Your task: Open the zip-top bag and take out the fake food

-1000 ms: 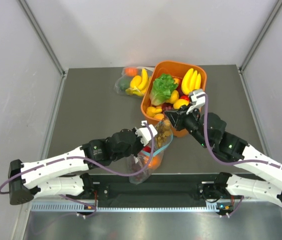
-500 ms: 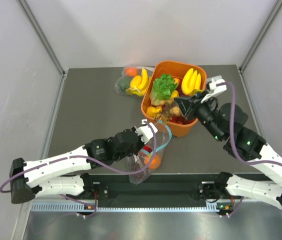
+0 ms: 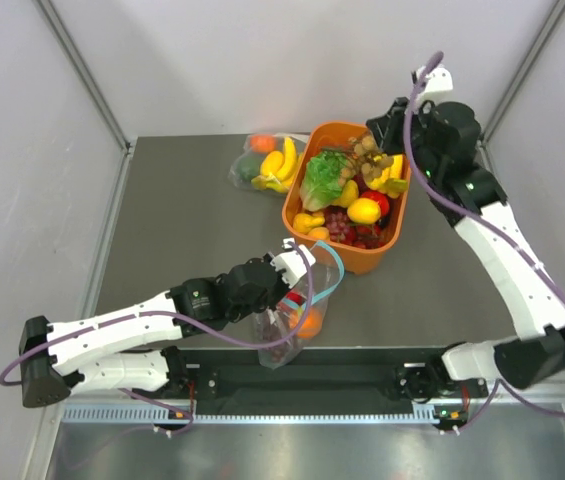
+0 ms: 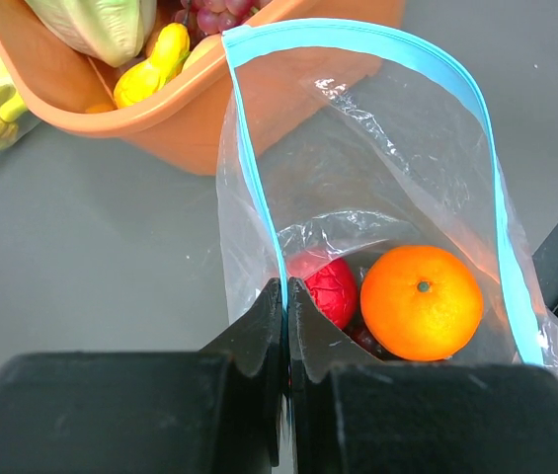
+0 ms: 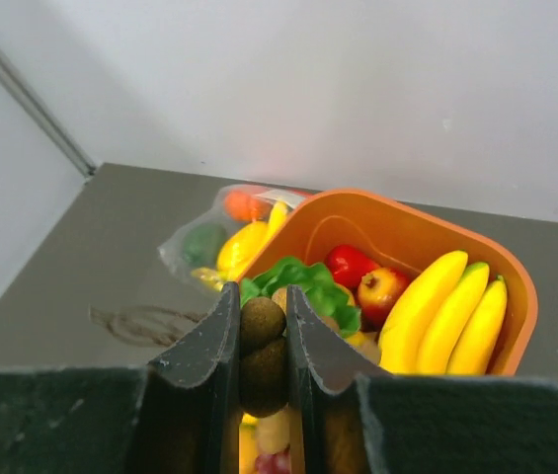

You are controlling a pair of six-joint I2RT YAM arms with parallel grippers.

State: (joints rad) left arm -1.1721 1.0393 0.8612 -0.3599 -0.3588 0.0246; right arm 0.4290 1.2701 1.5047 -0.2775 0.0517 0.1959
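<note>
The clear zip-top bag (image 3: 297, 310) with its teal strip (image 4: 259, 188) hangs open near the table's front edge. My left gripper (image 4: 286, 288) is shut on the strip's left side, and it shows by the bag's mouth (image 3: 300, 278) in the top view. Inside lie a round orange (image 4: 422, 301) and a bumpy red fruit (image 4: 330, 289). My right gripper (image 5: 262, 341) is shut on the brown longan bunch (image 5: 262, 355). It holds the bunch (image 3: 370, 160) in the air over the far part of the orange bin (image 3: 357, 128).
The orange bin (image 5: 427, 212) holds lettuce (image 3: 325, 175), bananas (image 5: 446, 316), a lemon (image 3: 364, 211) and other fruit. A second clear bag with bananas (image 3: 264, 165) lies left of the bin. Grey walls stand close on both sides.
My right gripper has carried the longan bunch up and away from the bag's mouth, back over the bin. The left arm and the bag have stayed where they were.
</note>
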